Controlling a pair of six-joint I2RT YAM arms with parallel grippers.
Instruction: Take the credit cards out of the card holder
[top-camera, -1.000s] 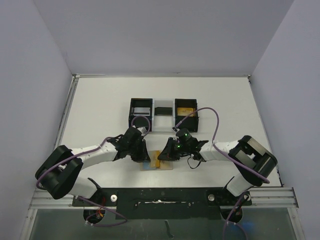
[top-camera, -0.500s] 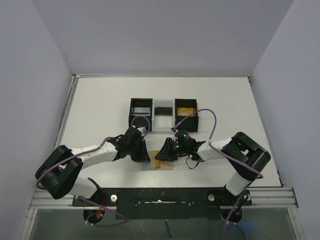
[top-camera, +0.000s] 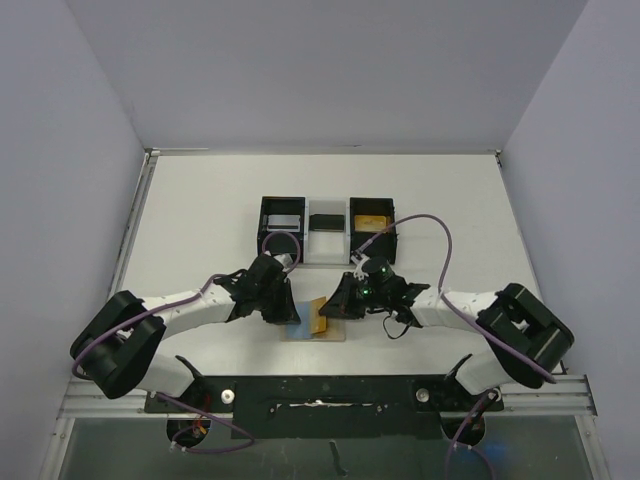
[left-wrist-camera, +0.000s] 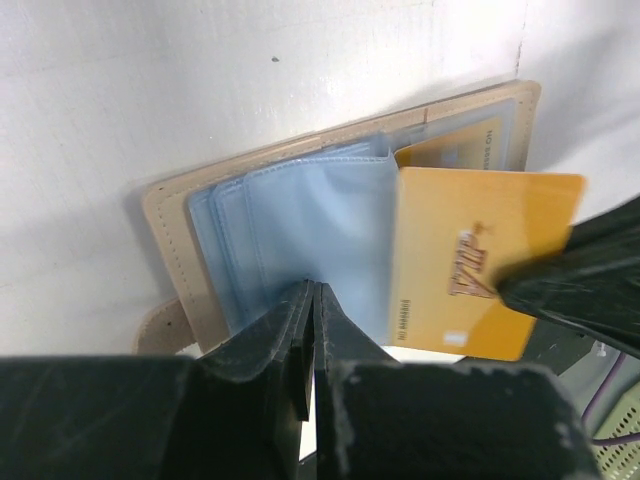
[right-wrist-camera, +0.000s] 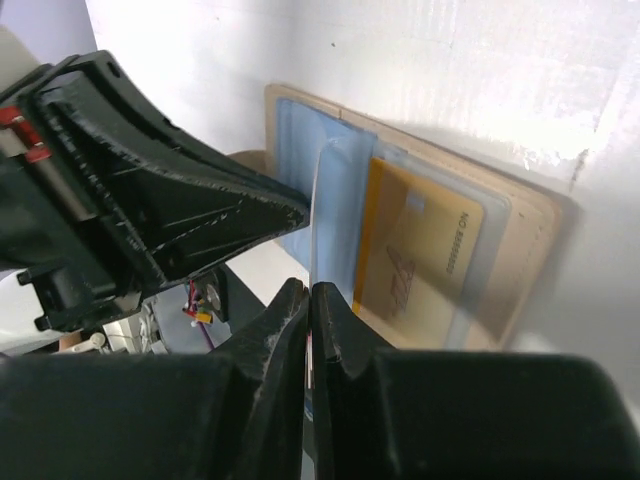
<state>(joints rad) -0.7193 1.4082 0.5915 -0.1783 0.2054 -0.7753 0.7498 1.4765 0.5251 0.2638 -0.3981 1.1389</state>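
1. Over the last second the right arm's elbow has swung out toward the right edge of the table (top-camera: 200, 215) and down toward its near edge, so its forearm now lies flatter. The left arm and the card holder (left-wrist-camera: 168, 250) have barely shifted.
2. The card holder lies open and flat close to the table's near edge, between the two arms. It is tan, with pale blue plastic sleeves (left-wrist-camera: 300, 215) fanned across its inside.
3. The left gripper (left-wrist-camera: 309, 300) has its fingers pressed together, pressing on the middle of the plastic sleeves.
4. The right gripper (right-wrist-camera: 306, 300) is clamped tight on the orange credit card (left-wrist-camera: 470, 255), gripping its right end. The card is pulled partly out of a sleeve, tilted, and stops short of the holder's right side.
5. A second card (left-wrist-camera: 452, 148), also orange, sits tucked in a pocket on the holder's right half.
6. Farther back, toward the middle of the table, stands a black-and-white tray (top-camera: 328, 247) with three compartments. Its right one holds something orange and its left one something pale grey.
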